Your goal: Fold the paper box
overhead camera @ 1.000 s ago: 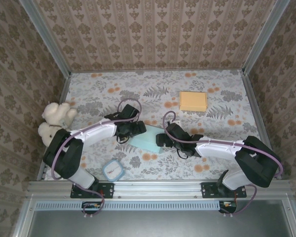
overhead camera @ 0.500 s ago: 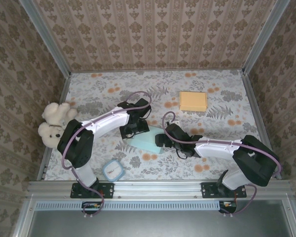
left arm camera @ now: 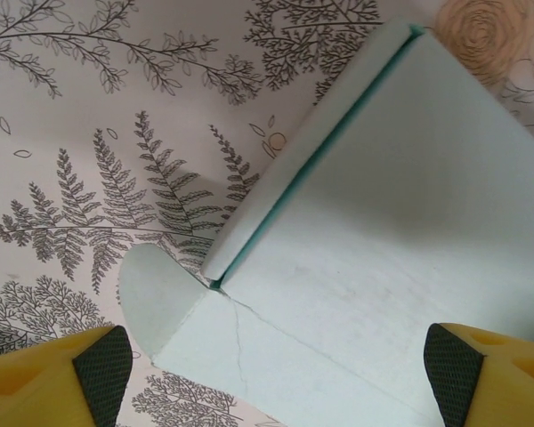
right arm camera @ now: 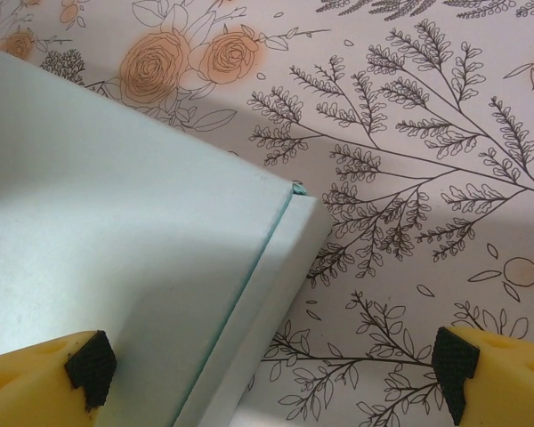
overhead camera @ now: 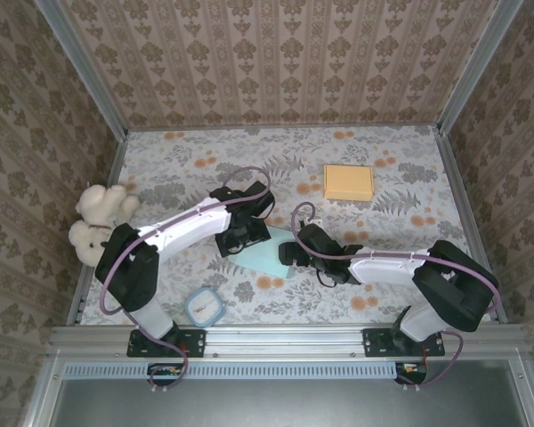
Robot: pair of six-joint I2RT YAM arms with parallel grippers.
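I count one pale green paper box [overhead camera: 265,250], one flat yellow pad [overhead camera: 348,181], one white plush toy [overhead camera: 98,218] and one small blue-rimmed square dish [overhead camera: 204,308]. I count two arms: the left arm [overhead camera: 182,227] and the right arm [overhead camera: 383,265].

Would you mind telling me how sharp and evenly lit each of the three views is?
Top external: even light, no glare, walls splay from the wide lens. Left wrist: paper box sharp, creases legible. Right wrist: soft shadow bands cross the box and the tablecloth.
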